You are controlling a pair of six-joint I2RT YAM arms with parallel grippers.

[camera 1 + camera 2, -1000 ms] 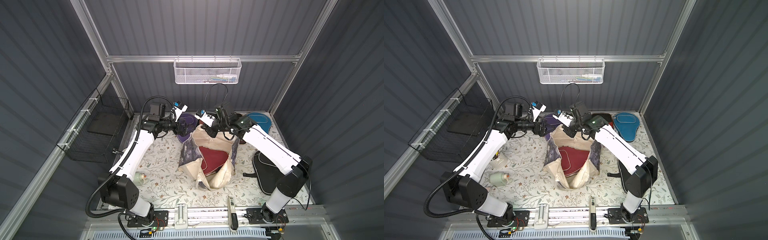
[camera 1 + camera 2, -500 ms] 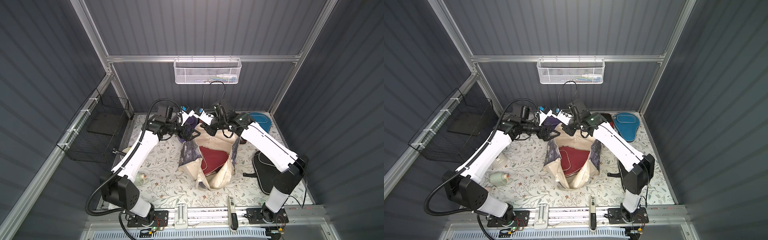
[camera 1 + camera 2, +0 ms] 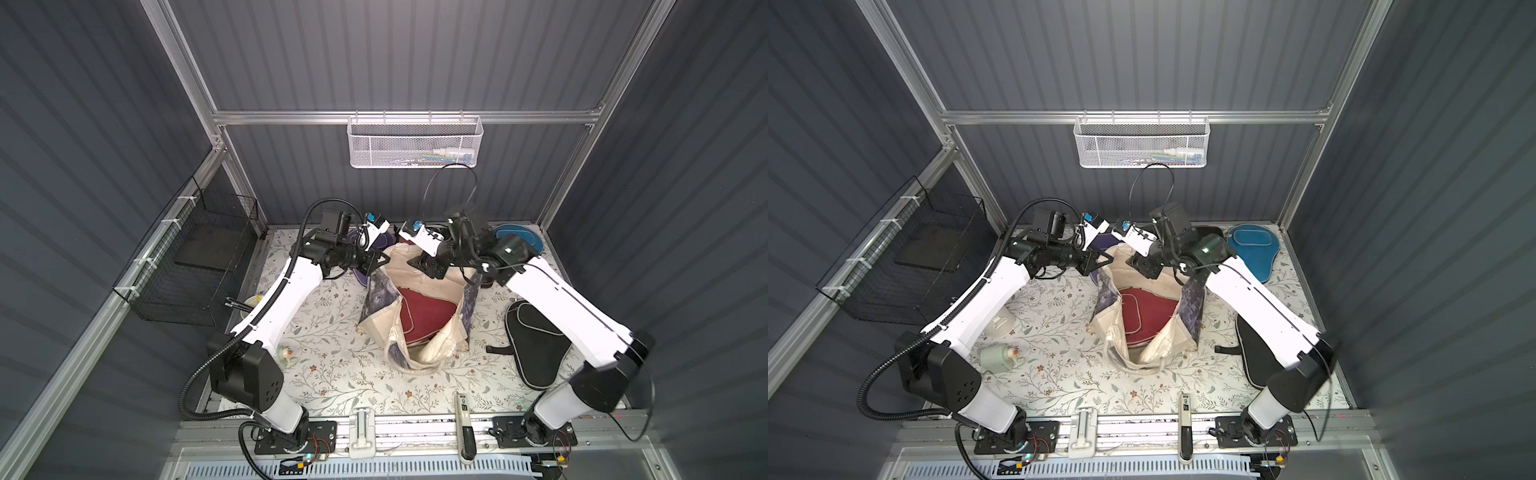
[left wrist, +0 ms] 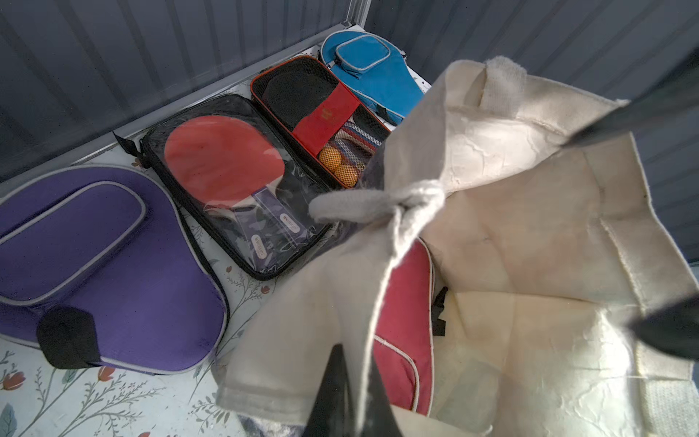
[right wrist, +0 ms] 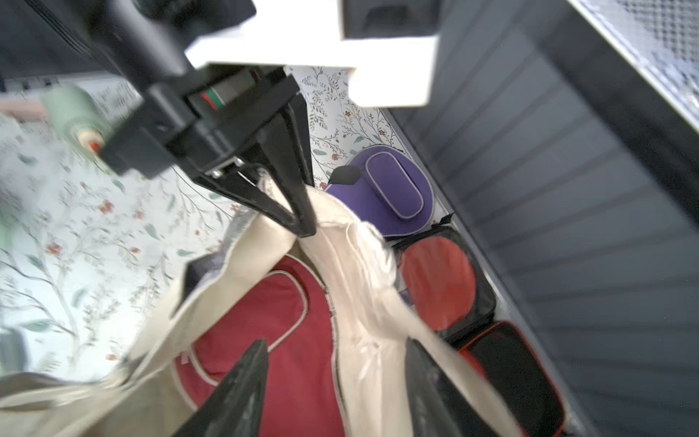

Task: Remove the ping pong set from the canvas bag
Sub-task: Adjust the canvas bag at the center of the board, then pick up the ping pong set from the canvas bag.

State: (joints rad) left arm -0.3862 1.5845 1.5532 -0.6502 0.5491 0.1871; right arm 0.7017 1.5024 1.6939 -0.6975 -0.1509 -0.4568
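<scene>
The right wrist view was smeared by blur, yet it showed the left pincer (image 5: 302,225) clenched on the cream rim of the canvas bag (image 3: 384,328), its black fingers meeting over the cloth. The right pincer (image 5: 336,344) stood released, jaws apart, with a fold of the bag's wall running between them; whether that cloth touched either finger could not be made out.

Below and between the two pincers, inside the bag's open mouth, lay the maroon cover (image 3: 424,311). Only its rounded upper part showed, the remainder sunk under canvas folds, and what lay beneath it could not be told.

In the top right view the right arm cut across the black cover (image 3: 536,345), well behind the right pincer. The blue cover (image 4: 374,79) was largely hidden behind that arm in a top view. Beyond the left pincer's tips, outside the bag, lay the purple cover (image 4: 113,257), a clear case (image 4: 295,212) holding a red paddle (image 4: 223,162), and the red-and-black case (image 4: 321,109).

The maroon cover was deep red cloth with pale piping. The bag was creased cream canvas with mottled bluish-purple side panels.
</scene>
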